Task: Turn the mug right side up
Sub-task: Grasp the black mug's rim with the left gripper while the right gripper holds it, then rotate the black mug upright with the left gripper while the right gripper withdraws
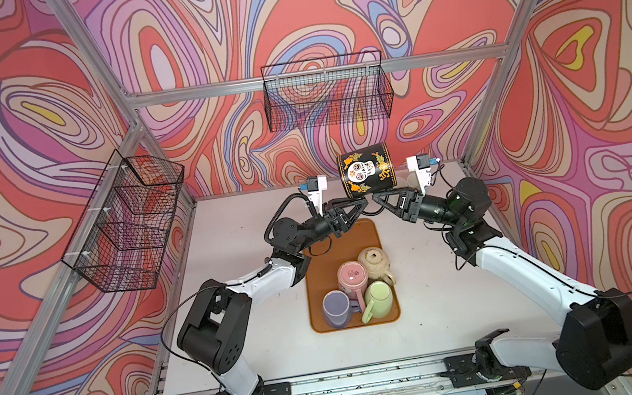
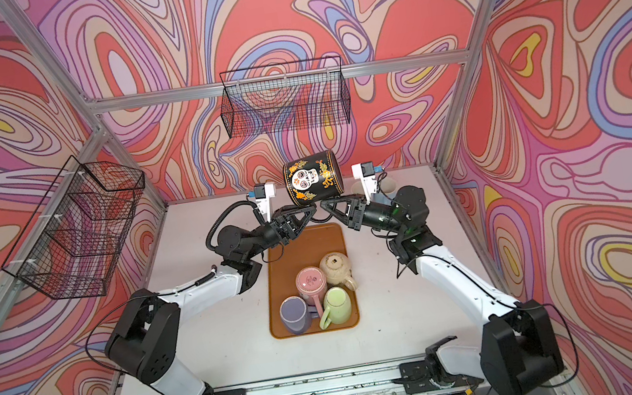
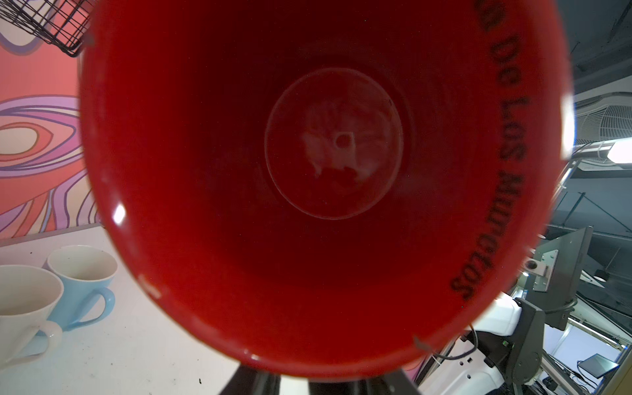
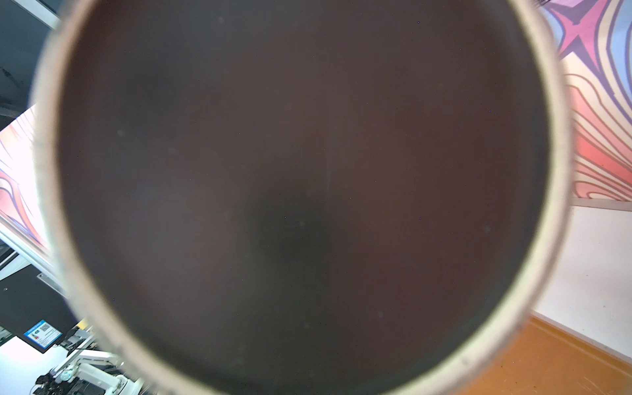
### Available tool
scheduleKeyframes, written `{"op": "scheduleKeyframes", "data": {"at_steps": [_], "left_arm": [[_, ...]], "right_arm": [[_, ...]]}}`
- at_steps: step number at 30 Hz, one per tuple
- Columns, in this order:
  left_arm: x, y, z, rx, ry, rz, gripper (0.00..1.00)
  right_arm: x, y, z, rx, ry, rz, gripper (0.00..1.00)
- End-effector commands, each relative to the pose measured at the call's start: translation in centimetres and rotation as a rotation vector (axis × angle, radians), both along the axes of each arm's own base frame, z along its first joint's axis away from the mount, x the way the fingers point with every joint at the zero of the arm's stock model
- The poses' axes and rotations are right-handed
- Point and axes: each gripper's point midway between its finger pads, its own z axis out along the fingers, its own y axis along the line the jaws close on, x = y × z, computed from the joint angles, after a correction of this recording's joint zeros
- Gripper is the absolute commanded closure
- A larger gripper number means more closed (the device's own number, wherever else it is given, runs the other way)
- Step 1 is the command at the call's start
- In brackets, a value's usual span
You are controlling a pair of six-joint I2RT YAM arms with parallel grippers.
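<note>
A black mug (image 1: 365, 172) (image 2: 312, 180) with a white skull and orange flowers hangs on its side in the air above the tray's far end. Its red inside (image 3: 239, 171) fills the left wrist view, so the mouth faces the left arm. Its dark base (image 4: 307, 171) fills the right wrist view. My left gripper (image 1: 363, 200) (image 2: 313, 206) meets the mug's lower rim; two dark fingers (image 3: 253, 383) show just under the rim, their grip hidden. My right gripper (image 1: 375, 196) (image 2: 323, 203) is shut at the mug's lower base edge and carries it. The handle is hidden.
An orange tray (image 1: 357, 234) (image 2: 312, 241) holds a pink (image 1: 353, 277), a beige (image 1: 373, 261), a purple (image 1: 336, 309) and a green mug (image 1: 379, 299). A light blue cup (image 3: 82, 273) and a white cup (image 3: 24, 307) stand upright at the table's back. Wire baskets (image 1: 327, 92) (image 1: 129, 224) hang on the walls.
</note>
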Motion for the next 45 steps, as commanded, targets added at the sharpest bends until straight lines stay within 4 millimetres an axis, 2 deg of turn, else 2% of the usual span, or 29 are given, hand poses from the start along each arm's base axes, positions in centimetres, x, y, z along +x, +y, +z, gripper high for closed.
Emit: {"op": "scheduleKeyframes", "data": {"at_steps": [1,4,8,10,17,18,22,24,27,35,45], "left_arm": [[-1.1,0.8,3.6,-0.069,-0.099,-0.012,0.68],[-1.1,0.8,3.9,-0.074,-0.099,-0.014,0.75],[-1.0,0.9,3.8,-0.075,-0.094,-0.008,0.89],[-1.0,1.0,3.6,-0.075,-0.088,0.0,1.0],[0.0,1.7,2.8,-0.078,-0.053,0.045,1.0],[0.3,1.9,2.6,-0.079,-0.045,0.055,1.0],[1.8,3.0,1.7,-0.083,0.016,0.101,1.0],[2.8,3.5,0.9,-0.074,0.058,0.125,1.0],[4.2,4.0,-0.5,-0.046,0.114,0.161,1.0],[7.4,3.9,-4.2,0.121,0.215,0.254,1.0],[11.5,3.6,-8.3,0.453,0.284,0.384,1.0]], "right_arm": [[-1.6,0.1,2.9,0.037,-0.165,0.048,1.0],[-1.3,0.3,2.3,0.032,-0.151,0.057,1.0],[-1.1,0.3,1.7,0.033,-0.149,0.055,1.0],[-1.0,0.3,1.4,0.032,-0.145,0.052,1.0],[-0.8,0.3,0.6,0.011,-0.142,0.043,1.0],[-0.8,0.3,0.4,0.003,-0.146,0.036,0.97],[-0.1,-0.1,-0.4,-0.035,-0.135,-0.022,0.66],[0.4,-0.4,-1.0,-0.062,-0.126,-0.062,0.58],[1.1,-0.9,-2.0,-0.107,-0.102,-0.12,0.52],[2.7,-2.9,-4.8,-0.2,-0.033,-0.29,0.47],[2.9,-5.1,-7.1,-0.304,-0.002,-0.429,0.46]]}}
